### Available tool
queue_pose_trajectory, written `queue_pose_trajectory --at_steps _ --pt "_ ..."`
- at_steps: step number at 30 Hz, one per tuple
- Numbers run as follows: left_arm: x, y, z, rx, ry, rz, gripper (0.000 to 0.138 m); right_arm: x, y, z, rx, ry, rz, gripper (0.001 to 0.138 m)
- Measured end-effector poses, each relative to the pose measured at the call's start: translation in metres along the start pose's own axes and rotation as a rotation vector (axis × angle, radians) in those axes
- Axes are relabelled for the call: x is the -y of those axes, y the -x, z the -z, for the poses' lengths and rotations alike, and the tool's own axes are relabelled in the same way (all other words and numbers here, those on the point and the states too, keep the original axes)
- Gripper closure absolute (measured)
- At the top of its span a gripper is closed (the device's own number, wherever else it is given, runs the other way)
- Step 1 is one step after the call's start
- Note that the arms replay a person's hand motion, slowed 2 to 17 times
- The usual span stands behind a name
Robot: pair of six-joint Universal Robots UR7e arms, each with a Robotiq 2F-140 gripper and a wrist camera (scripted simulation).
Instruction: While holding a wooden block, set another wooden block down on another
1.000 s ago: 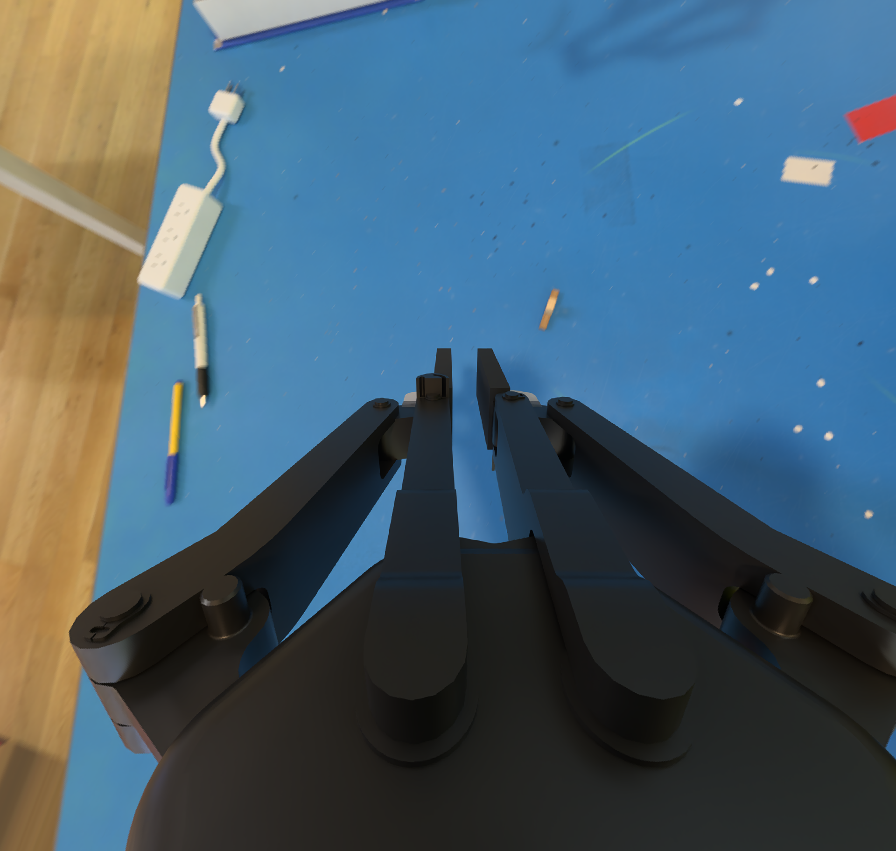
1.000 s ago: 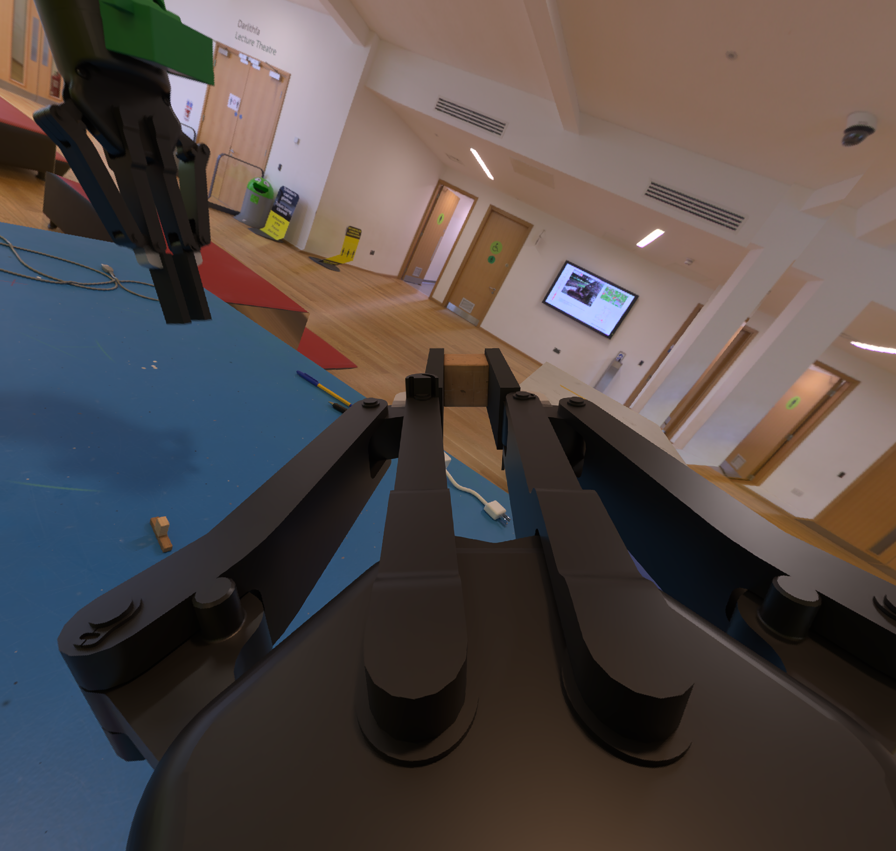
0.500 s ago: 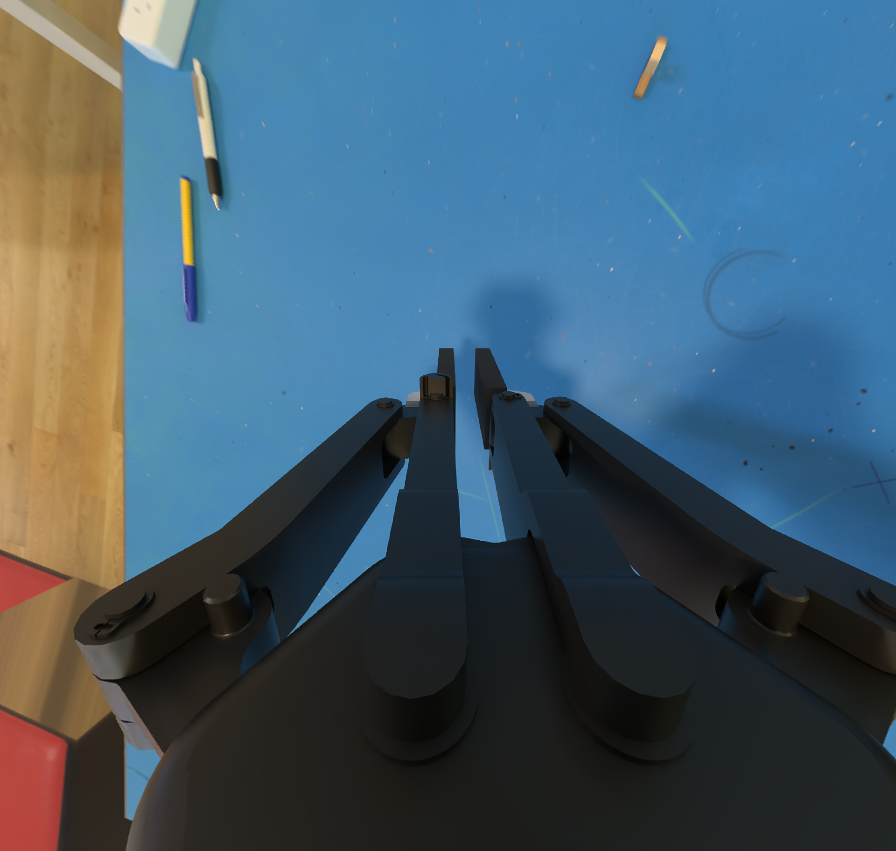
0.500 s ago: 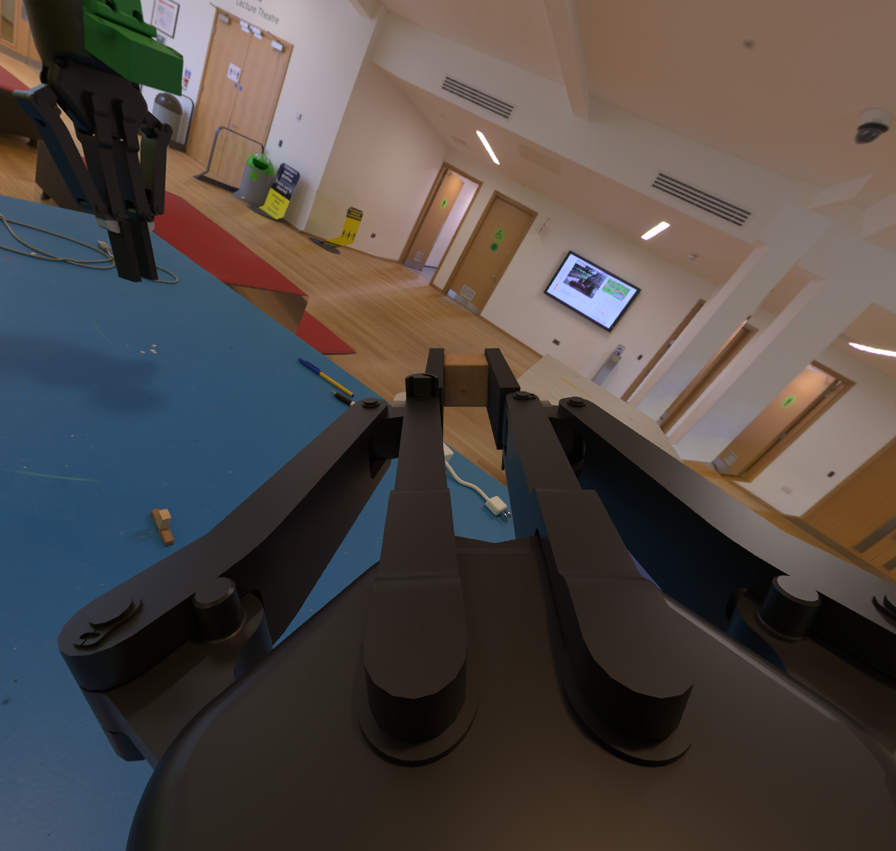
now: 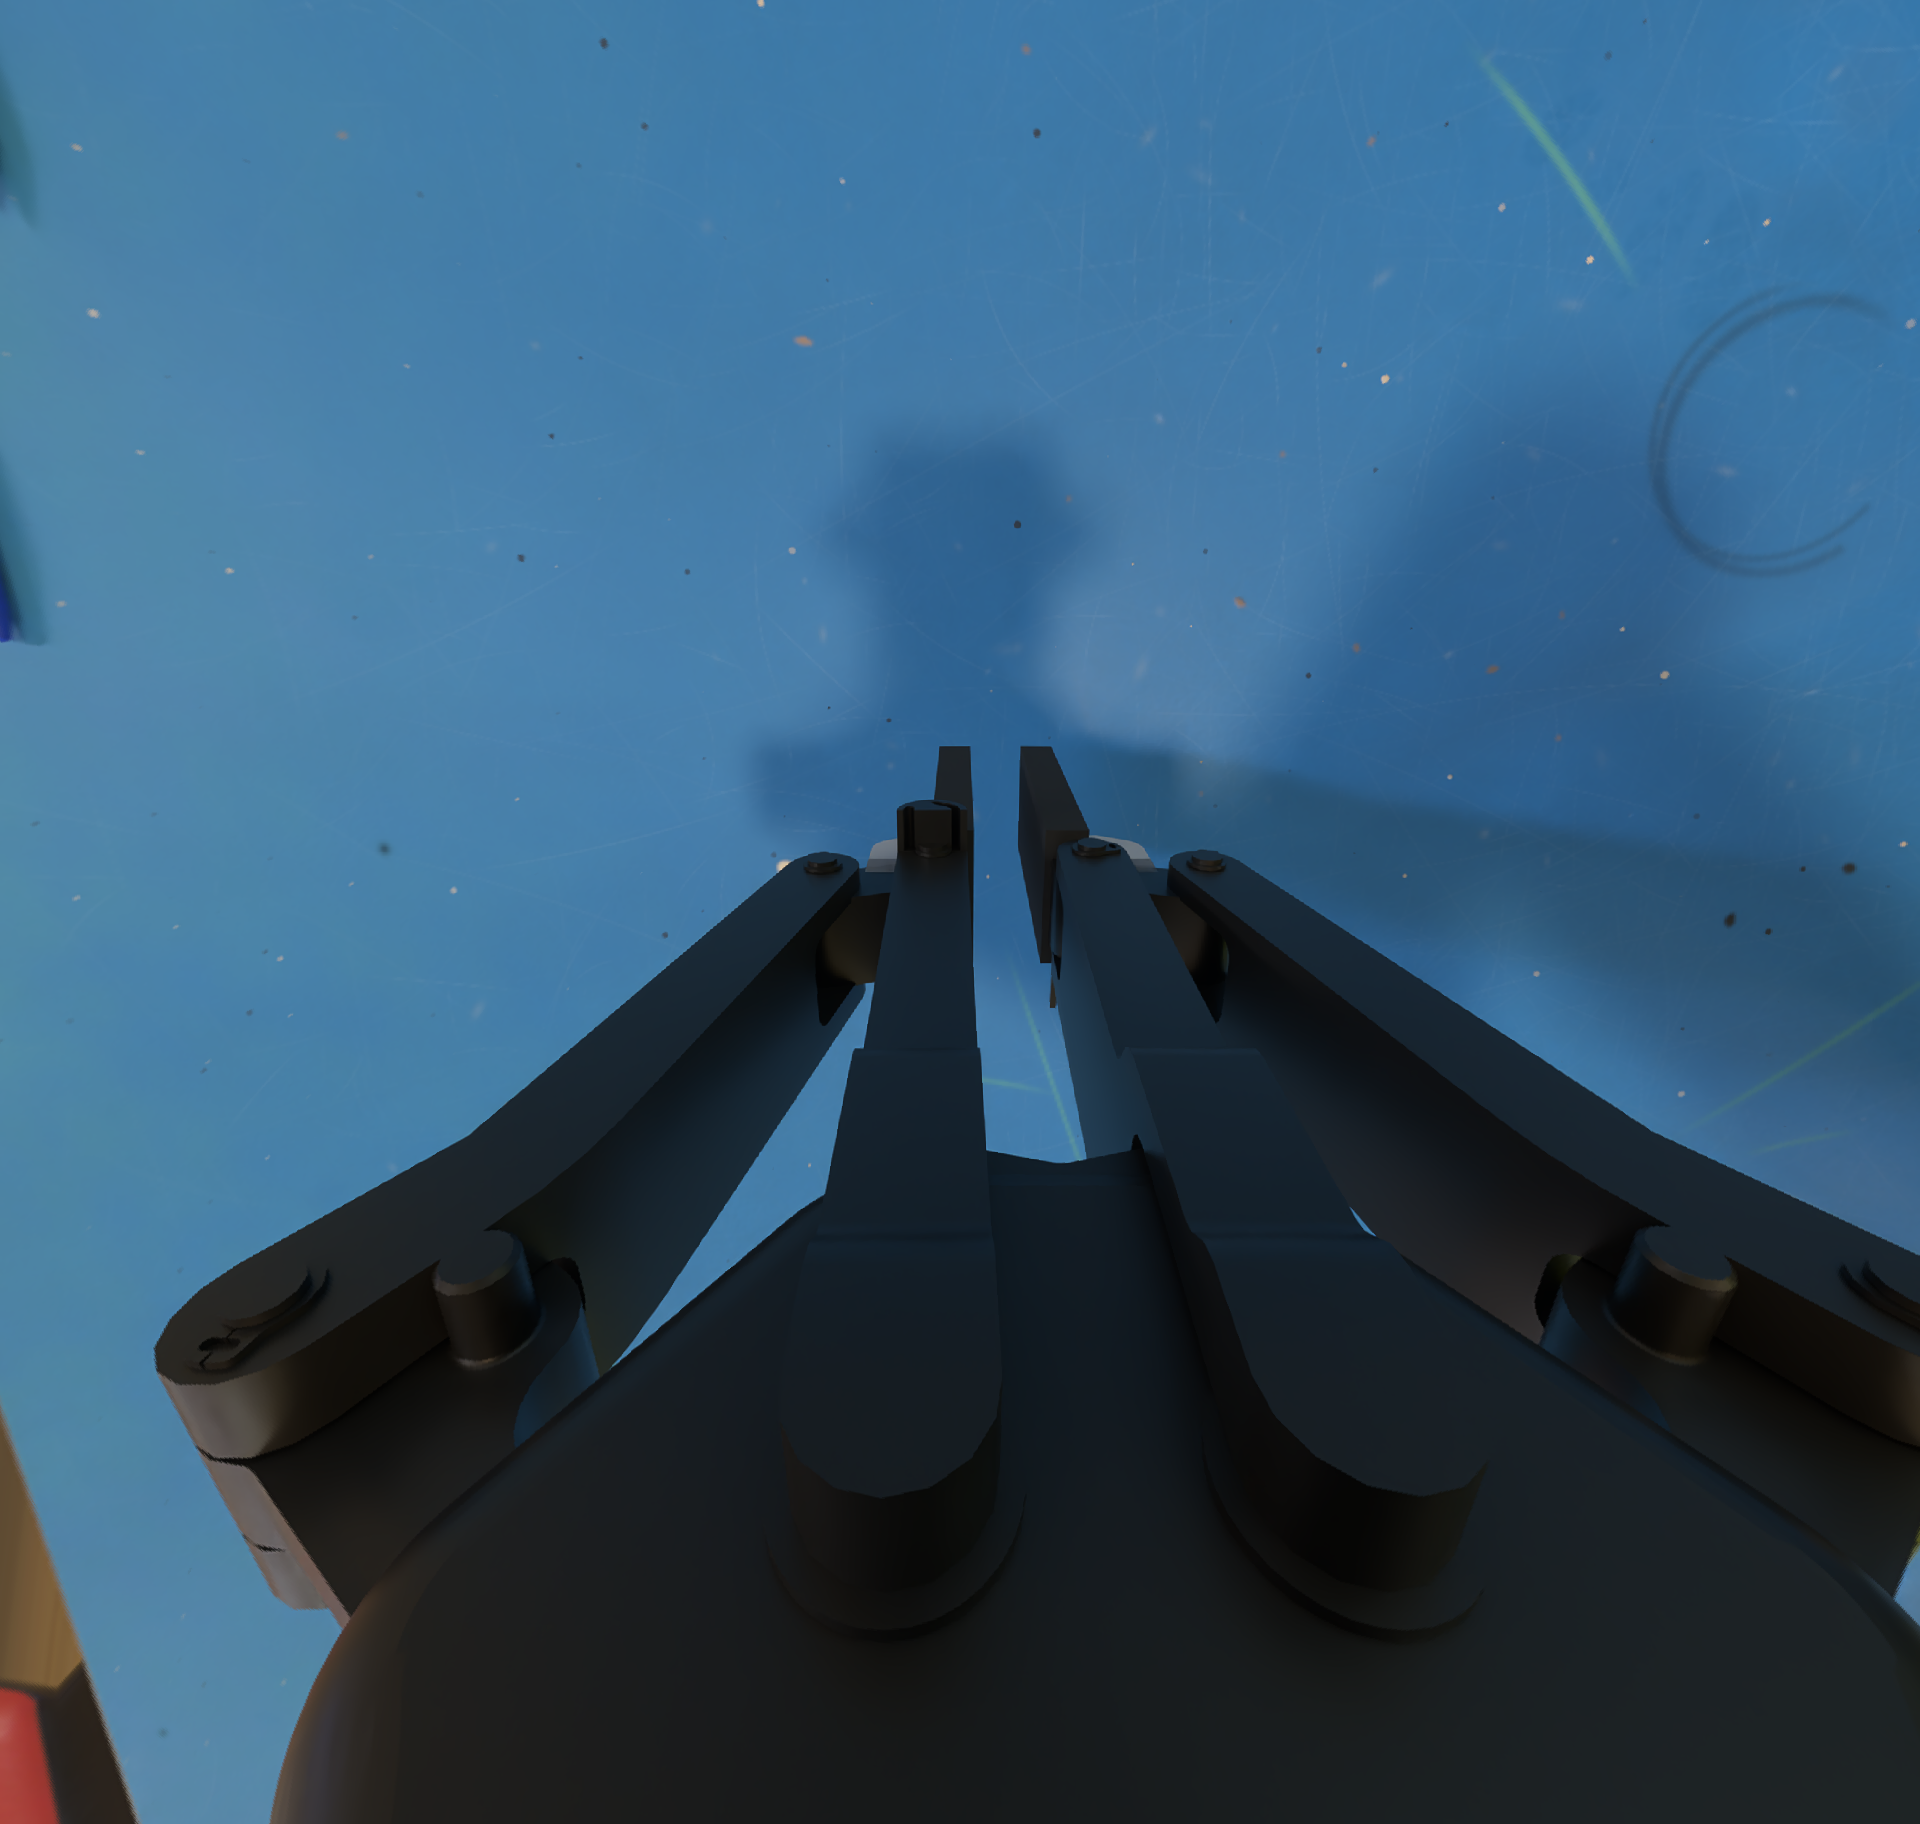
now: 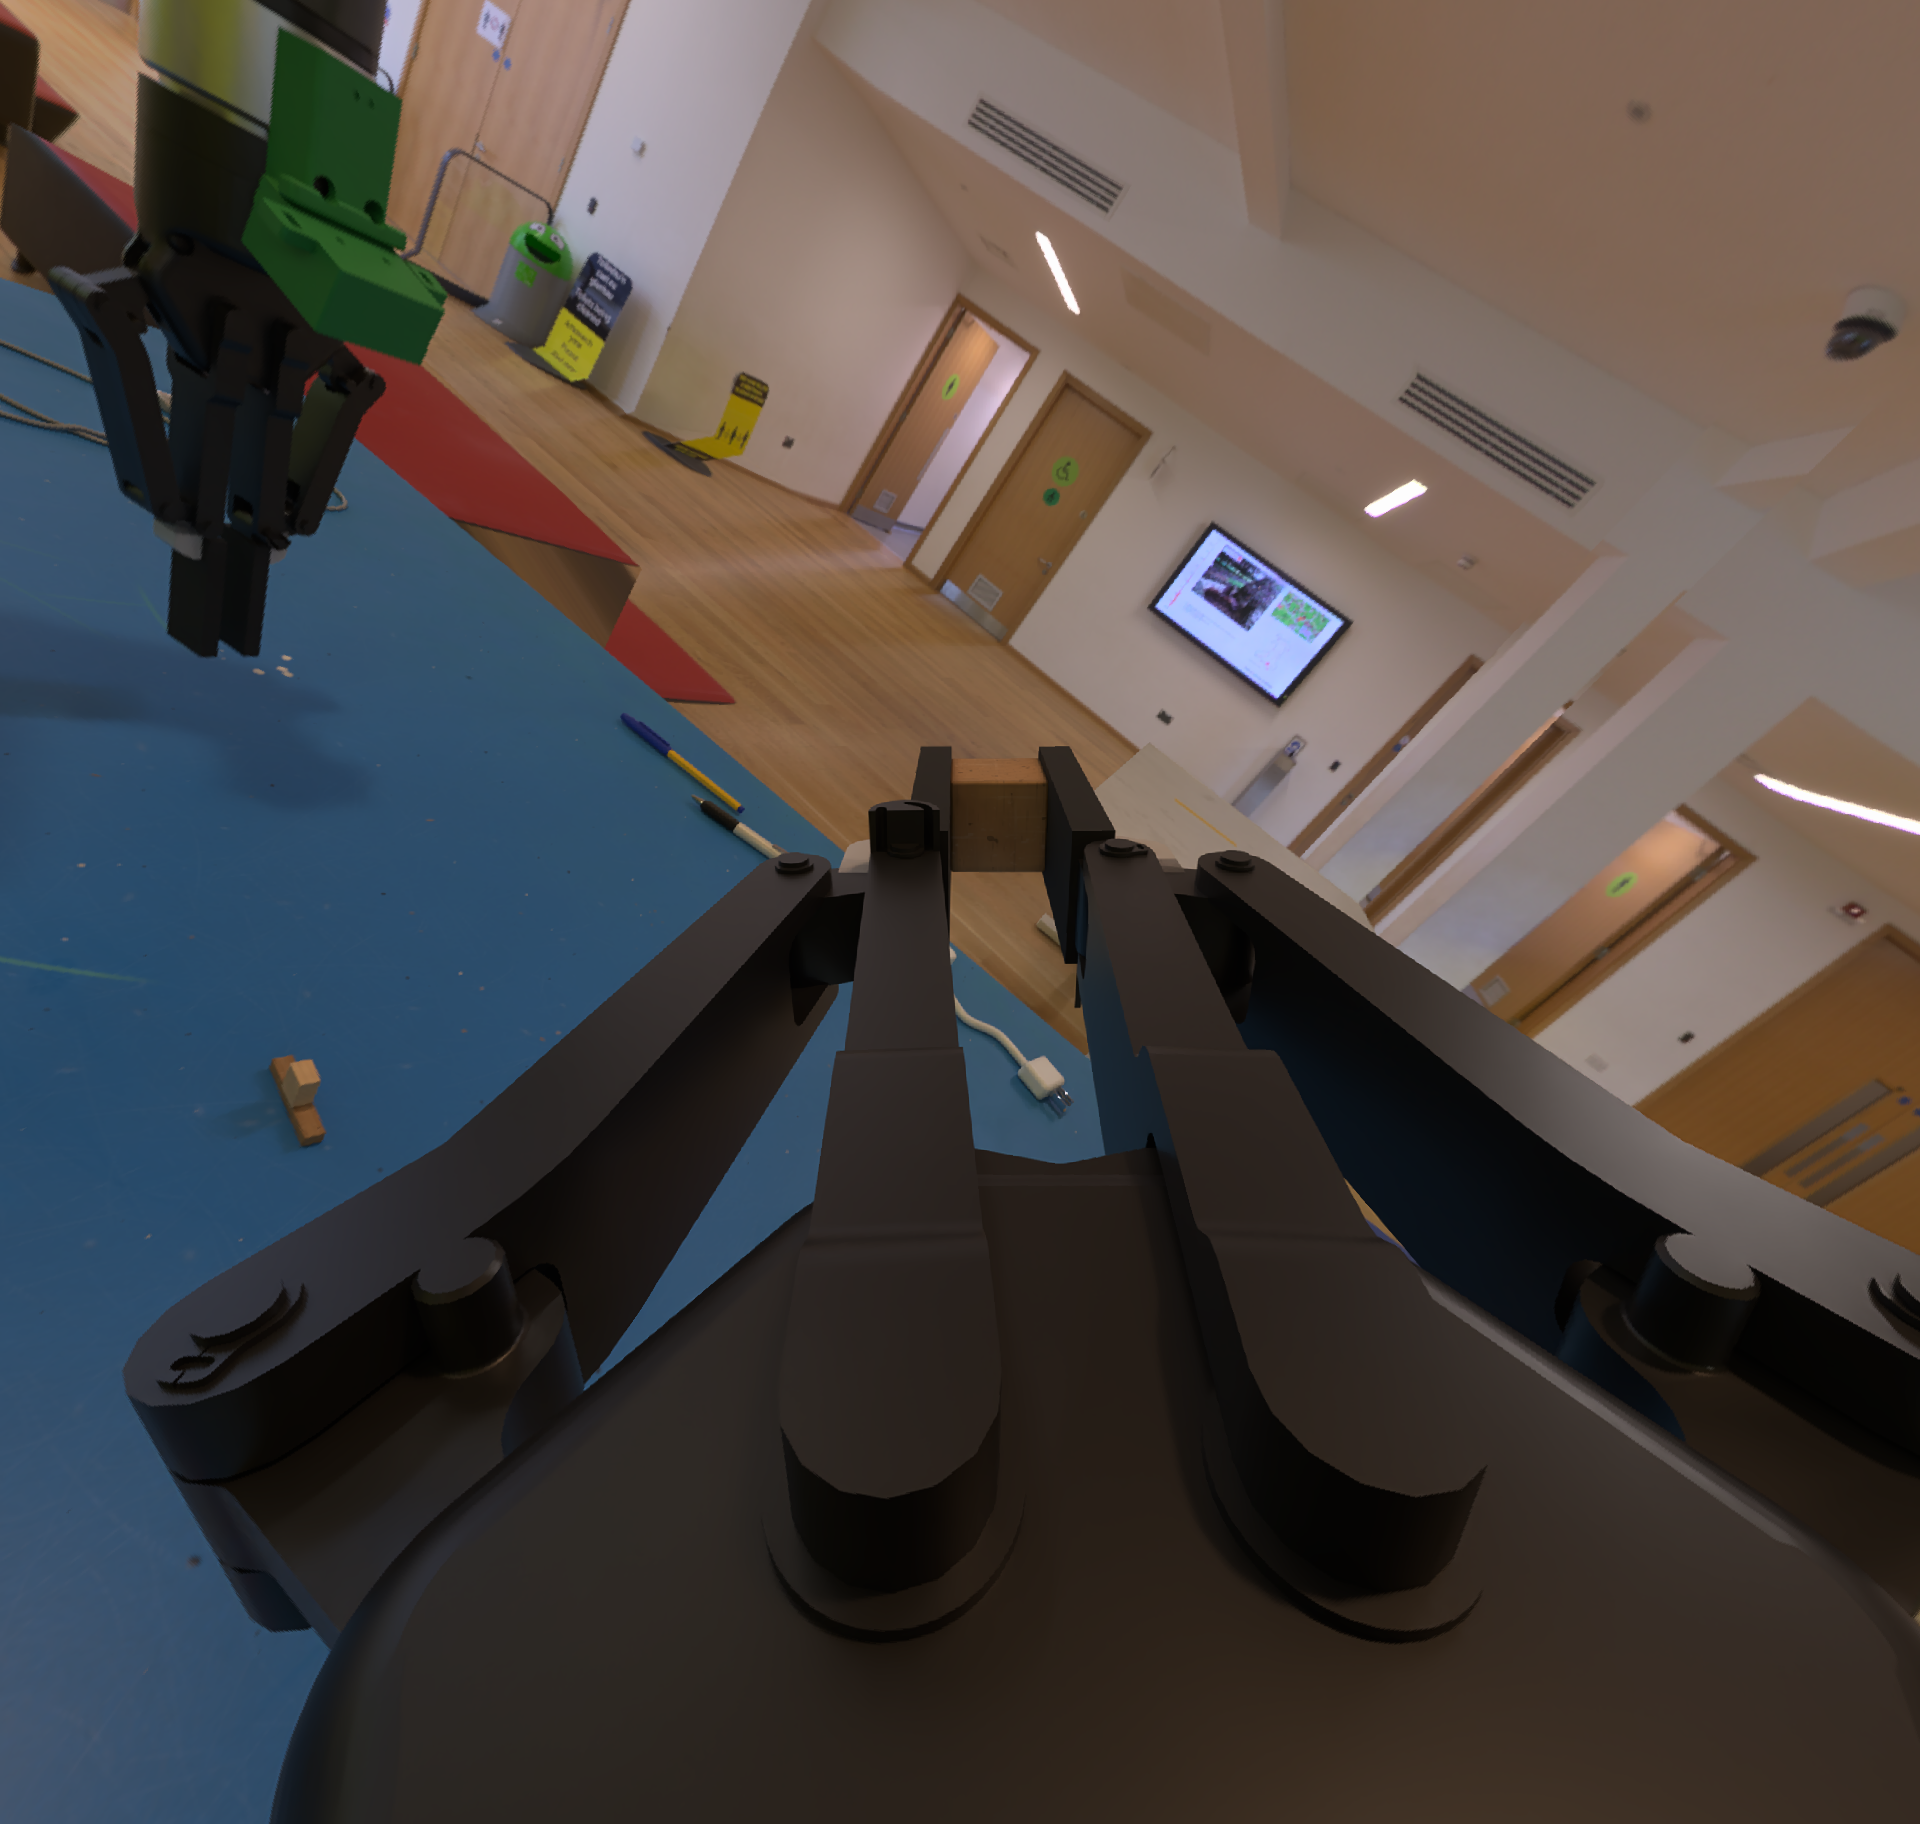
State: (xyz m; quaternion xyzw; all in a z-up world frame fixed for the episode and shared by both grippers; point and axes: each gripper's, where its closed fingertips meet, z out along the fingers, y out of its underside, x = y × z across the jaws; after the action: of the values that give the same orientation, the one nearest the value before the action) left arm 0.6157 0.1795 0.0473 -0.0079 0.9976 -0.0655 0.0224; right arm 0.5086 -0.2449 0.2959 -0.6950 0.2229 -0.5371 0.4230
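Note:
My right gripper [image 6: 997, 766] is shut on a light wooden block [image 6: 997, 824] and holds it in the air, tilted up toward the room past the table's edge. In the right wrist view a small pale wooden block [image 6: 303, 1076] sits on a darker flat wooden block [image 6: 309, 1122] on the blue table [image 6: 260, 891]. My left gripper [image 5: 995, 772] has its fingers nearly together with nothing between them, pointing down close over bare blue table [image 5: 520, 424]. It also shows in the right wrist view [image 6: 218, 631], well behind and left of the stacked blocks.
Two pens [image 6: 681, 748] [image 6: 738, 827] lie near the table's edge, and a white plug with cord [image 6: 1042, 1083] lies close to my right fingers. A cable [image 6: 42, 413] lies at the far left. Wooden floor and red mats lie beyond the edge.
My left gripper has moved back and down toward the table; the power strip, pens and wooden piece have left its view. My right gripper still holds its block, with its view tilted slightly.

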Motion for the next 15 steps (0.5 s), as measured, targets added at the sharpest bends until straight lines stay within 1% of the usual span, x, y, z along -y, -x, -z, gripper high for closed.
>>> queue_pose_trajectory --at_steps 4,8,12,15 --pt "0.0 -0.001 -0.015 -0.033 0.002 -0.006 0.125 0.003 0.001 -0.003 -0.016 -0.026 0.004 0.117" --pt "0.001 0.0 -0.023 -0.046 -0.008 -0.009 0.125 0.006 0.002 -0.004 -0.011 -0.046 -0.013 0.117" --pt "0.006 0.006 -0.024 -0.028 -0.043 -0.011 0.126 0.007 0.003 -0.004 0.003 -0.053 -0.025 0.117" --pt "0.009 0.008 -0.022 -0.038 -0.068 0.0 0.126 0.006 0.003 -0.004 0.001 -0.05 -0.022 0.117"
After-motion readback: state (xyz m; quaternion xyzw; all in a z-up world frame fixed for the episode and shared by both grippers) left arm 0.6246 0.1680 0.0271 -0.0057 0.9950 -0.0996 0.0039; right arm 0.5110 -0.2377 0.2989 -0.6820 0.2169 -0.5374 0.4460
